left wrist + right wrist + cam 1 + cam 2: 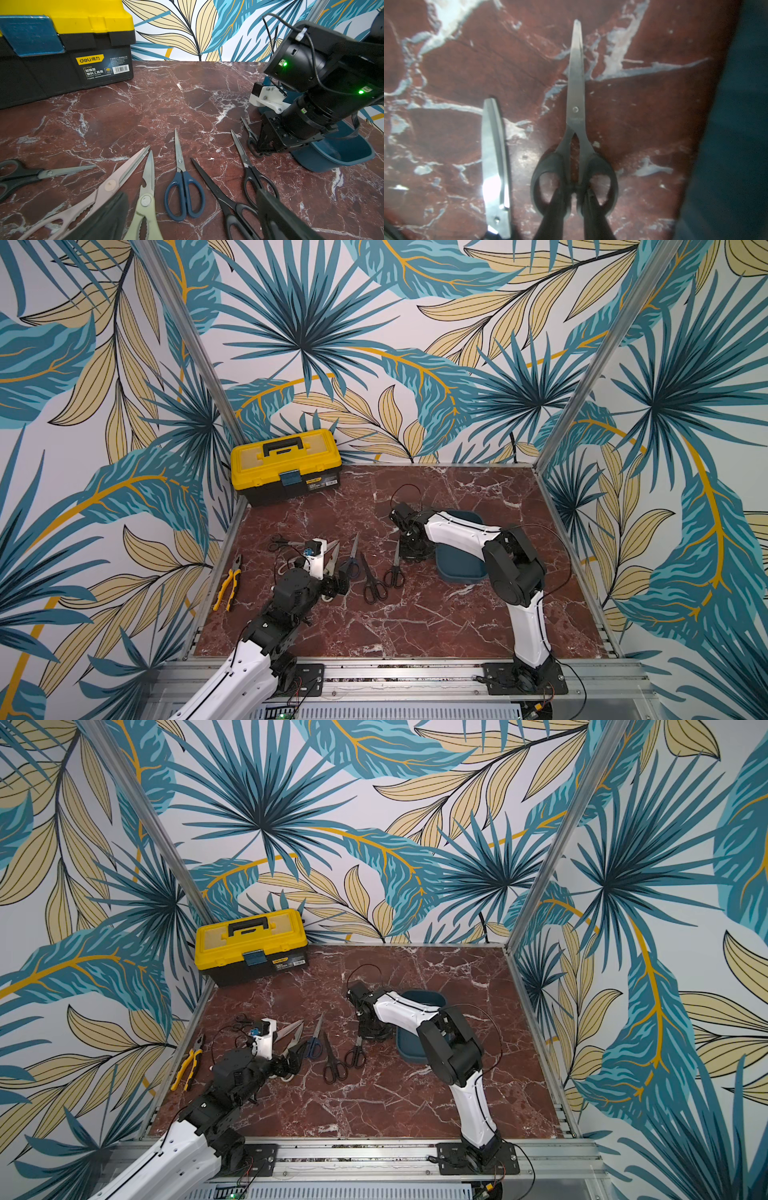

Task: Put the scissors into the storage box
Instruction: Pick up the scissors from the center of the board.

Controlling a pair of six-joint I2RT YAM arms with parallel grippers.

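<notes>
top views: the right pincer (411, 551) is down at the table (415, 626), just beside the left long wall of the box (461, 572). what it works on is hidden beneath it here. the left pincer (332, 587) hangs over the other scissors (374, 585), well apart from the box. we judge the right arm much the nearer.

left wrist view: the left pincer (192, 194) stands wide apart and holds nothing; the blue scissors (184, 193) lie below its gap. the small black scissors (250, 135) lie flat on the table, tip toward the back wall, handle under the right pincer (259, 148), with the box (336, 158) just beyond.

right wrist view: the right pincer (575, 199) is drawn nearly together and clamped on the middle of the handle of the small black scissors (576, 116), with a finger (556, 209) in each loop, as far as we can tell. the blades are closed, and the long axis runs straight out from the pincer, along the box wall (737, 145). the pair looks not yet lifted. we judge the coming move to be a lift and a short carry to the robot's right over that wall, with no turn needed.
</notes>
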